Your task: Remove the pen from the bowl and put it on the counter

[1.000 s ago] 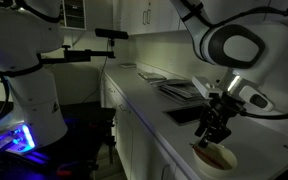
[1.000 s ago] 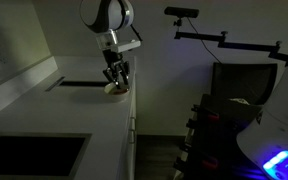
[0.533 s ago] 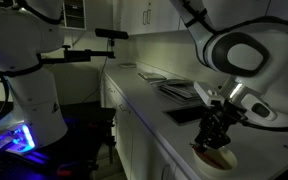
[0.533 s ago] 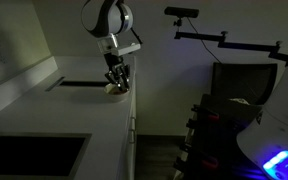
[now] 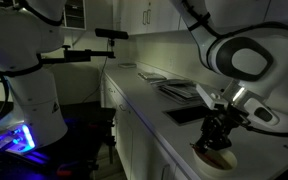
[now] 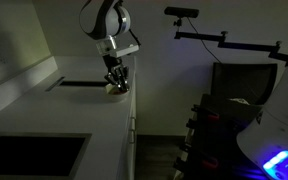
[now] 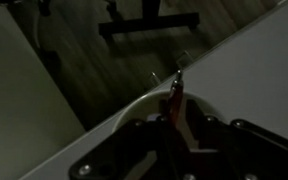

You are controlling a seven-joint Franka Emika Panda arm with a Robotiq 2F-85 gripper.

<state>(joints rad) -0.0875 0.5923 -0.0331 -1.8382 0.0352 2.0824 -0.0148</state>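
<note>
The scene is dim. The cream-white bowl [image 5: 213, 157] stands near the front edge of the pale counter [image 5: 149, 105]; it also shows in an exterior view [image 6: 113, 89] and in the wrist view [image 7: 114, 115]. My gripper [image 5: 217, 140] points down into the bowl at a slight tilt, as an exterior view [image 6: 115, 83] also shows. In the wrist view the thin red pen [image 7: 174, 95] leans up on the bowl's rim. It stands between my dark fingertips [image 7: 162, 128]. The gripper [image 7: 176, 128] is narrowly open around the pen, with a small gap on one side of it.
A dark rectangular inset panel [image 5: 184, 113] lies just behind the bowl. Flat dark stacked trays [image 5: 179, 89] lie further back on the counter. The counter's front edge drops to the floor beside the bowl [image 6: 134, 110]. A second white robot [image 5: 29, 70] stands beyond.
My gripper has come down from above the bowl until its fingers are inside it. The bowl has not moved.
</note>
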